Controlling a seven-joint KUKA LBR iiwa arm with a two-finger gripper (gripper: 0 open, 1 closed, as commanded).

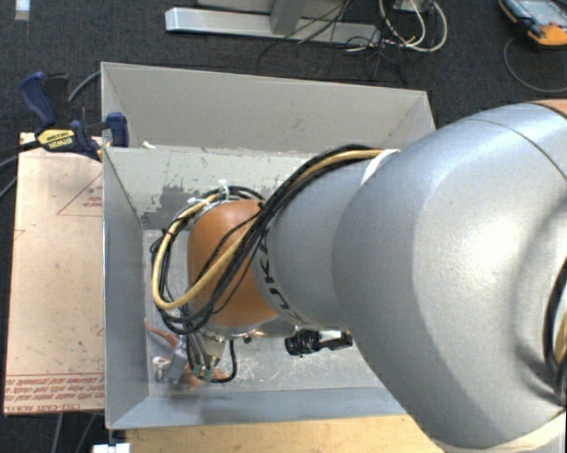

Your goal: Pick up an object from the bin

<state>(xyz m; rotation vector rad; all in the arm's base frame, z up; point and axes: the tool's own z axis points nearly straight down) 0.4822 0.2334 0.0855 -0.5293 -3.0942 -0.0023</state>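
The claw (191, 362) is low in the lower left corner of the grey bin (121, 289), among small loose things (159, 364); whether it is wide or narrow I cannot tell.

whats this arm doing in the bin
The robot arm is deep in the grey metal bin, with its gripper low in the view's lower-left corner, beside a few small loose bits. A small black object lies to its right. Whether it holds anything is hidden.
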